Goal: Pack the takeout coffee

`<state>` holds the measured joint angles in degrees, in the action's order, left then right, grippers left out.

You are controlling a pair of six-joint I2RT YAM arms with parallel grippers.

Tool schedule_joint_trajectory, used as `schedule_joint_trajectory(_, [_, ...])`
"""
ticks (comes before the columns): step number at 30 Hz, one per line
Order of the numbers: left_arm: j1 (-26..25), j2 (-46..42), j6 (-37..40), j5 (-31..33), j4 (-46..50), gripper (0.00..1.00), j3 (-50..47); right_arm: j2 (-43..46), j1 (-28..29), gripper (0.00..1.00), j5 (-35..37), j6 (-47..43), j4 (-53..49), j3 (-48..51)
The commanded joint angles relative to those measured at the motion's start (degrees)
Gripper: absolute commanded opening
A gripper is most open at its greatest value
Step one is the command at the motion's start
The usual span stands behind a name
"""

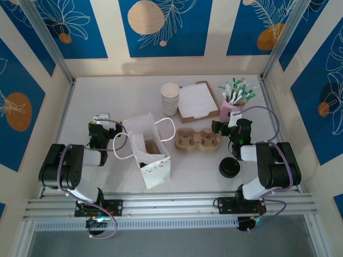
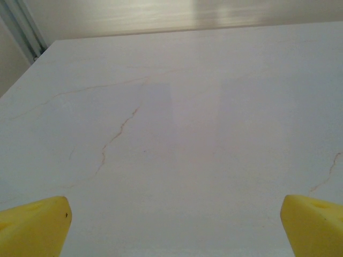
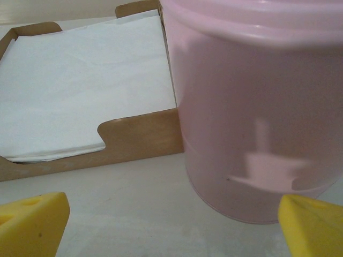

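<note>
Both jaws stood spread, holding nothing: our left gripper (image 2: pixel 174 227) just left of the paper bag (image 1: pixel 147 152), our right gripper (image 3: pixel 174 227) well right of it. The cup carrier (image 1: pixel 197 140) lay right of the bag, and the cup stack (image 1: pixel 170 98) stood beyond the bag. We judged it best to grip the carrier centrally and keep it level.

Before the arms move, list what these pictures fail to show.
- Bag, top view: its walls hide most of the inside; the brown thing in it is unclear.
- Pink cup, right wrist view: top cut off by the frame edge.
- Packets in it, top view: too small to identify.
- Cup stack, top view: count too small to tell.
- Black lid, top view: one or several, too small to tell.
</note>
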<state>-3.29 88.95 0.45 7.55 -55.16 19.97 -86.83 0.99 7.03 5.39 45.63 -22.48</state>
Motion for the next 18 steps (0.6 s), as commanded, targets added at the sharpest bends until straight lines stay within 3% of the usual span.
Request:
schedule_joint_trajectory(1, [-0.5, 0.3, 1.3, -2.0, 0.9, 1.0, 1.0, -0.4, -0.5, 0.99, -0.8, 0.2, 1.0, -1.2])
schedule_joint_trajectory(18, [-0.5, 0.3, 1.3, -2.0, 0.8, 1.0, 1.0, -0.4, -0.6, 1.0, -1.0, 0.3, 0.9, -1.3])
